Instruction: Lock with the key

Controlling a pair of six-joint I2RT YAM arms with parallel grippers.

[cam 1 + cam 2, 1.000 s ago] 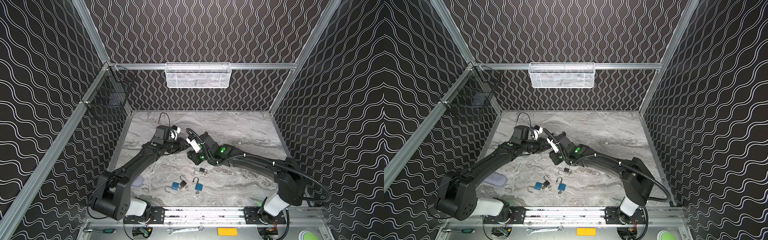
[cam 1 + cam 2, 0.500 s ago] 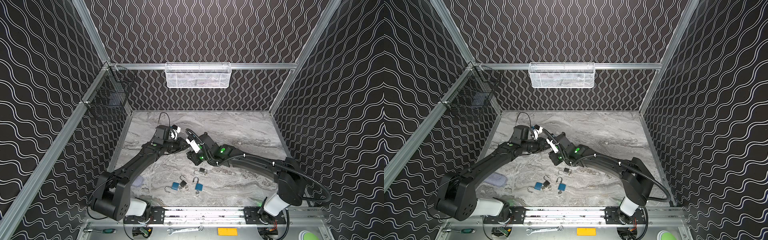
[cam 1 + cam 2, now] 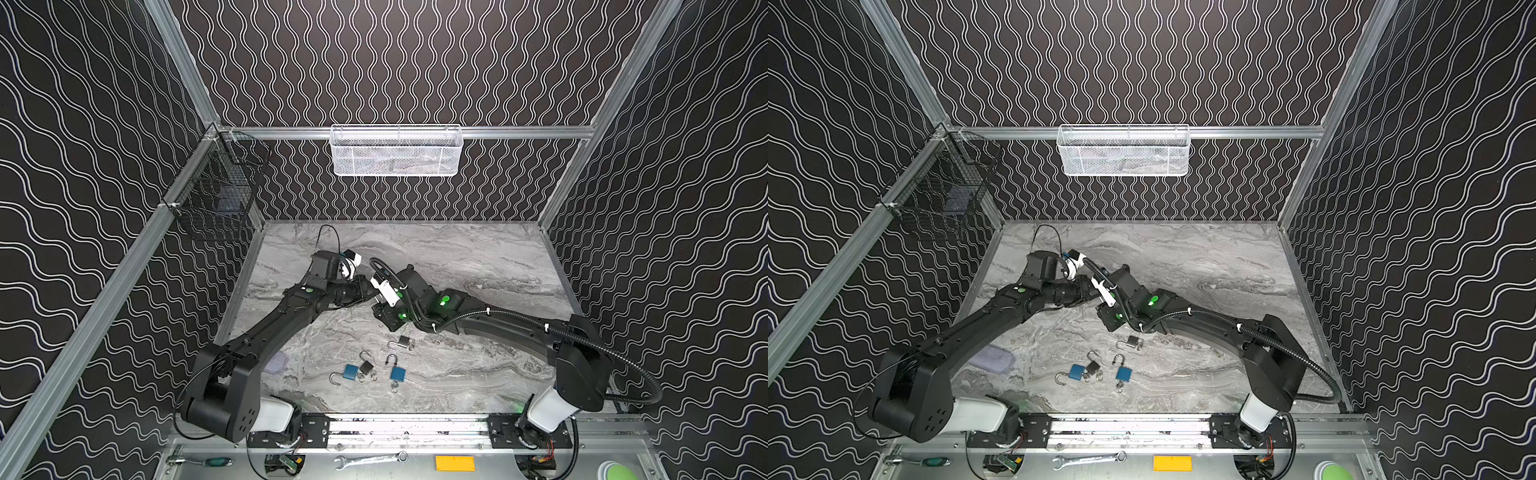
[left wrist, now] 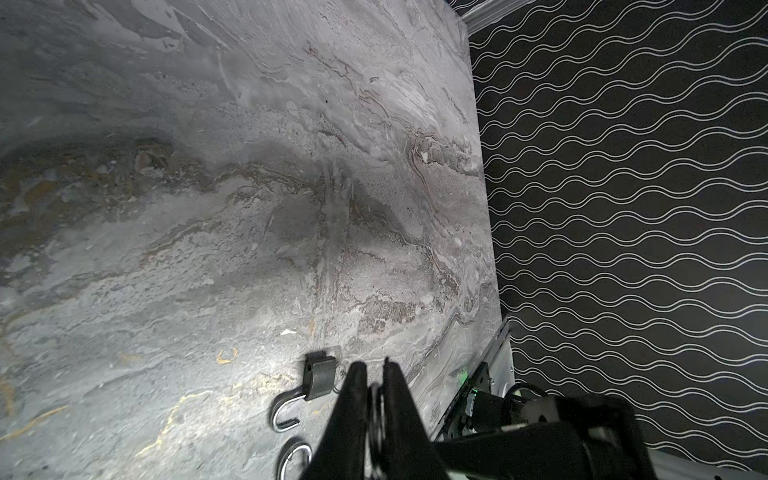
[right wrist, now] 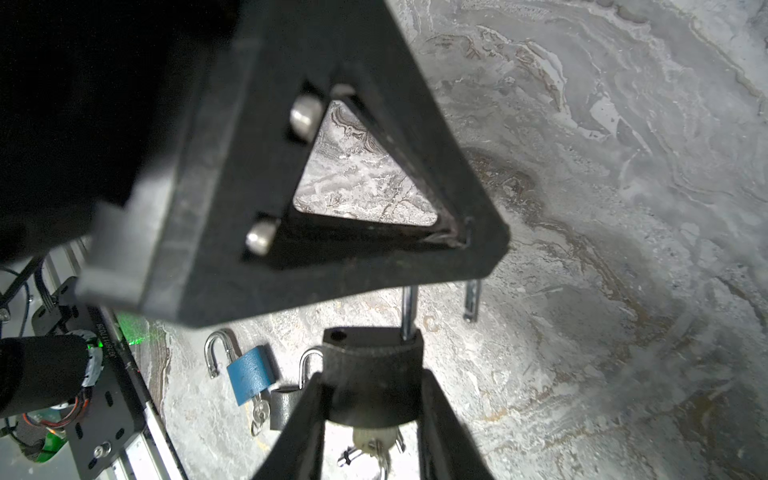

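Your right gripper (image 5: 372, 384) clamps the dark padlock (image 5: 370, 361) above the marble tabletop (image 5: 582, 208), key (image 5: 372, 442) dangling from its keyhole end, open shackle (image 5: 409, 305) reaching into your left gripper (image 4: 375, 370), fingers pinched almost together on it, blue padlock (image 5: 249, 374) lying on the tabletop.

The bench (image 3: 478, 257) is grey marble with darker veins. The walls (image 3: 395, 62) are black with white wavy lines. Two blue padlocks (image 3: 351, 371) have silver shackles. The black fingers (image 5: 299, 432) flank a dark grey padlock (image 5: 372, 365).
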